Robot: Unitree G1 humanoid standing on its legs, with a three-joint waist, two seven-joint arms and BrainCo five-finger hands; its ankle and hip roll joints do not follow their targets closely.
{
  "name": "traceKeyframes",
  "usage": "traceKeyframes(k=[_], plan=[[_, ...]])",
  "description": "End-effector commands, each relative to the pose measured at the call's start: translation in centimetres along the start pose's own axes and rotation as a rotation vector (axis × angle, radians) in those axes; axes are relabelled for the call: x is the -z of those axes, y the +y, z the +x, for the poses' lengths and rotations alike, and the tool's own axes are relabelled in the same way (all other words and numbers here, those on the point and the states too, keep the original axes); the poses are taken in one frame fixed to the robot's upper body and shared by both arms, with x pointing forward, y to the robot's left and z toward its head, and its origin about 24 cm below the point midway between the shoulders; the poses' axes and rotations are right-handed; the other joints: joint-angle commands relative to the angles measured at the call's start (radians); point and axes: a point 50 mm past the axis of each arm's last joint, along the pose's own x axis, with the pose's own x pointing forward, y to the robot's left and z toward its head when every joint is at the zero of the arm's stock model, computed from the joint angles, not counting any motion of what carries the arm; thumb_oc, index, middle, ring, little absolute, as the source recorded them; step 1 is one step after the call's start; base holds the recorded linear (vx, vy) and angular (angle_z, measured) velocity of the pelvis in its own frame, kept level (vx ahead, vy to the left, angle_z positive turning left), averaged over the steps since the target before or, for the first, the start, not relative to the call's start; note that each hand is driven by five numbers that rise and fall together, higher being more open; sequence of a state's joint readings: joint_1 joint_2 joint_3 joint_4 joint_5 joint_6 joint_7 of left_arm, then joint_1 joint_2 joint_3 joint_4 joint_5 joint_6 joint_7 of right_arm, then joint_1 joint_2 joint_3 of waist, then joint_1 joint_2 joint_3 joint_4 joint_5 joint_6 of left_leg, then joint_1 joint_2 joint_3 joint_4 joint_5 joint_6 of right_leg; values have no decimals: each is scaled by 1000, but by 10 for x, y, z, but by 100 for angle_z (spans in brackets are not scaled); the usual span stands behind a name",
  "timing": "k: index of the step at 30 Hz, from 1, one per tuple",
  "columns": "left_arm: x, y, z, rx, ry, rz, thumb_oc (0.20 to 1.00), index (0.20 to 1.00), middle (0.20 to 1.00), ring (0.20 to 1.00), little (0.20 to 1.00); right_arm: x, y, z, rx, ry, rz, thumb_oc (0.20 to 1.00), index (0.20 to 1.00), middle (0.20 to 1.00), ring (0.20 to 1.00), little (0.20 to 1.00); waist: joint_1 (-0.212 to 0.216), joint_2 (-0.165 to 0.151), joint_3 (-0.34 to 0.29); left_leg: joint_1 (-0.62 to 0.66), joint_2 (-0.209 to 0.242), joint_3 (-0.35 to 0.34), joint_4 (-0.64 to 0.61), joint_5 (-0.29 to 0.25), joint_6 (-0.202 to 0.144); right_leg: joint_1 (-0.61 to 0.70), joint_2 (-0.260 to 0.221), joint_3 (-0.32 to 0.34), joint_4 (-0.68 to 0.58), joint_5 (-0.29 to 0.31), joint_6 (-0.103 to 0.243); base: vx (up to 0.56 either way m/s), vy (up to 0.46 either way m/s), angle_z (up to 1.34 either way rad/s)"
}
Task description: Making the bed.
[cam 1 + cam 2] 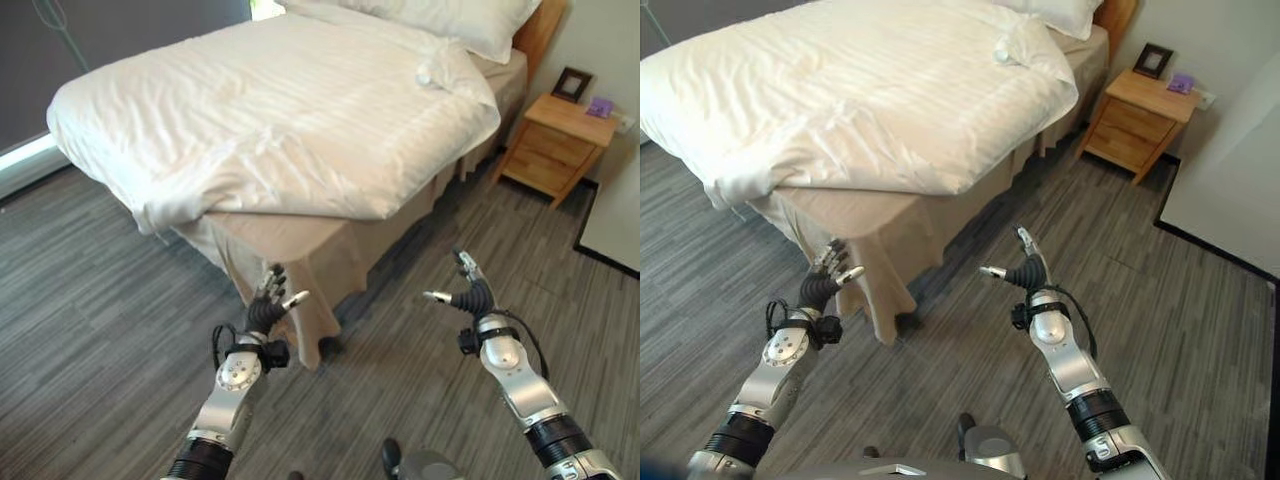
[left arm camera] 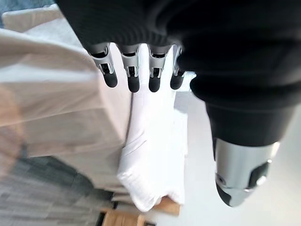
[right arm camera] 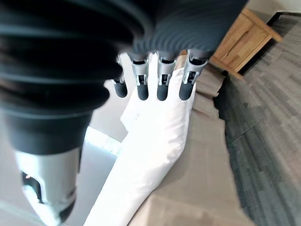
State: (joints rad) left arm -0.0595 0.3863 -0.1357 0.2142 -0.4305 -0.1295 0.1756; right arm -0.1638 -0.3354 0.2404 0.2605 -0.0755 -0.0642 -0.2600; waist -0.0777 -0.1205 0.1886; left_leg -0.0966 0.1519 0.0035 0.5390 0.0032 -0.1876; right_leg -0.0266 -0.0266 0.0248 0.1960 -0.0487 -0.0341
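A bed stands ahead with a white striped duvet (image 1: 280, 110) spread over it; the duvet's near edge is rumpled and lies short of the foot, leaving a strip of beige sheet (image 1: 300, 245) bare. White pillows (image 1: 470, 20) lie at the head. My left hand (image 1: 266, 308) hovers open over the floor just short of the bed's near corner. Further right, my right hand (image 1: 470, 292) is open too, thumb spread, holding nothing. The wrist views show the straight fingers (image 2: 133, 75) of the left and the straight fingers (image 3: 162, 80) of the right, pointing at the bed.
A wooden nightstand (image 1: 560, 145) with a picture frame (image 1: 572, 83) and a small purple item (image 1: 600, 106) stands right of the bed. Grey plank floor (image 1: 100, 290) surrounds the bed. A white panel (image 1: 615, 215) lies at the far right.
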Motion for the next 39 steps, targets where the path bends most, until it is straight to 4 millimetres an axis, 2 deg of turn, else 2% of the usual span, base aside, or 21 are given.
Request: traceKeyframes(k=[1,2,4,5,6,9,14,16,19,20,22,23,25,28,29,30,31,34,37,38,39], plan=[[-24,3,6,-57,-146,-64,1000,1000,1000,1000,1000,-24,-14,4,63,-126,8,1000,1000,1000,1000,1000,24,-25,40,48,-119,66,170,25,112,133,4,-3,-278,110,39,430,84,-92],[-20,10,4,-104,-135,-80,1000,1000,1000,1000,1000,-22,-16,4,68,-118,-12,1000,1000,1000,1000,1000,61,-32,54,-49,-147,90,112,-29,133,173,-7,60,-280,93,47,440,152,-106],[-19,14,3,-139,-139,-97,1000,1000,1000,1000,1000,-25,-17,5,61,-131,-43,1000,1000,1000,1000,1000,81,-23,56,-76,-155,93,-69,-35,146,192,-12,95,-283,69,64,397,197,-109],[-19,14,3,-147,-141,-93,1000,1000,1000,1000,1000,-24,-17,4,59,-135,-64,1000,1000,1000,1000,1000,87,-9,51,-60,-136,94,-234,-22,147,200,-10,99,-283,49,74,489,287,-106],[-21,18,2,-165,-154,-87,1000,1000,1000,1000,1000,-21,-20,4,65,-126,-83,1000,1000,1000,1000,1000,95,18,47,-68,-91,116,-429,69,127,227,-7,96,-283,16,82,482,301,-64],[-19,24,1,-189,-145,-87,1000,1000,1000,1000,1000,-12,-23,-1,64,-95,-107,1000,1000,1000,1000,1000,108,22,51,-118,-25,177,-601,146,104,280,-46,80,-283,-20,94,404,262,10],[-9,32,-2,-203,-101,-60,1000,1000,1000,1000,1000,-3,-17,-10,17,-68,-128,1000,1000,1000,1000,1000,93,40,14,-71,19,188,-626,201,76,322,-106,81,-283,-38,138,364,332,-6],[-7,32,-3,-188,-89,-45,1000,1000,1000,1000,1000,-3,-12,-11,-4,-71,-138,1000,1000,1000,1000,1000,85,30,-1,-32,12,206,-626,180,89,308,-138,84,-260,-9,166,296,306,-29],[-10,30,-1,-151,-93,-13,1000,1000,1000,1000,1000,-5,-5,-11,-27,-77,-130,1000,1000,1000,1000,1000,83,-6,-1,38,-8,246,-624,138,112,252,-194,85,-121,134,219,222,196,-26],[-11,30,-1,-151,-94,-13,1000,1000,1000,1000,1000,-5,-5,-11,-27,-77,-130,1000,1000,1000,1000,1000,86,-4,-2,36,-4,249,-626,142,112,247,-191,89,-122,138,218,125,140,-12],[-16,30,1,-140,-113,-5,1000,1000,1000,1000,1000,-13,-6,-7,-19,-106,-132,1000,1000,1000,1000,1000,76,-10,16,70,-9,265,-624,124,125,182,-197,96,2,269,235,149,210,-7],[-21,31,1,-134,-128,-2,1000,1000,1000,1000,1000,-17,-7,-5,-10,-120,-128,1000,1000,1000,1000,1000,68,-1,28,82,1,267,-626,117,133,139,-183,100,69,286,225,242,309,-2],[-25,31,0,-126,-145,12,1000,1000,1000,1000,1000,-24,-8,-2,9,-156,-132,1000,1000,1000,1000,1000,59,15,34,100,21,280,-626,86,139,72,-194,48,136,265,216,186,193,-15],[-29,26,1,-91,-158,26,1000,1000,1000,1000,1000,-39,-15,3,42,-220,-144,1000,1000,1000,1000,1000,43,11,30,116,14,269,-626,59,135,37,-195,-3,86,234,209,180,61,2],[-28,23,3,-73,-154,26,1000,1000,1000,1000,1000,-46,-15,5,44,-249,-143,1000,1000,1000,1000,1000,37,8,28,121,6,258,-626,51,135,25,-179,-15,46,209,206,345,42,15],[-29,17,4,-38,-154,12,1000,1000,1000,1000,1000,-71,-19,11,60,-355,-145,1000,1000,1000,1000,1000,16,1,30,133,-15,204,-626,24,137,8,-102,15,-82,109,183,469,55,34],[-27,16,3,-32,-147,1,1000,1000,1000,1000,1000,-82,-20,15,63,-397,-150,1000,1000,1000,1000,1000,16,-1,31,140,-35,167,-626,7,141,-3,-62,70,-130,88,179,475,63,68],[-22,13,2,-26,-126,-53,1000,1000,1000,1000,1000,-125,-12,26,43,-555,-127,1000,1000,1000,1000,1000,45,7,43,159,-105,29,-626,-24,159,-36,-5,184,-244,106,169,288,80,144],[-20,9,4,14,-107,-51,1000,1000,1000,1000,1000,-147,-10,32,37,-624,-145,1000,1000,1000,1000,1000,45,-10,42,168,-120,29,-626,-21,161,-15,-31,167,-266,132,167,137,-29,98],[3,13,3,-18,-3,-3,1000,1000,1000,1000,1000,-163,-3,35,11,-671,-148,1000,1000,1000,1000,1000,49,-11,34,181,-117,34,-626,-29,164,-10,-28,177,-273,154,169,118,-66,62],[8,15,4,-22,22,24,1000,1000,1000,1000,1000,-168,-2,37,8,-685,-152,1000,1000,1000,1000,1000,51,-8,30,185,-114,42,-626,-32,164,-6,-31,171,-275,158,169,117,-67,74]])
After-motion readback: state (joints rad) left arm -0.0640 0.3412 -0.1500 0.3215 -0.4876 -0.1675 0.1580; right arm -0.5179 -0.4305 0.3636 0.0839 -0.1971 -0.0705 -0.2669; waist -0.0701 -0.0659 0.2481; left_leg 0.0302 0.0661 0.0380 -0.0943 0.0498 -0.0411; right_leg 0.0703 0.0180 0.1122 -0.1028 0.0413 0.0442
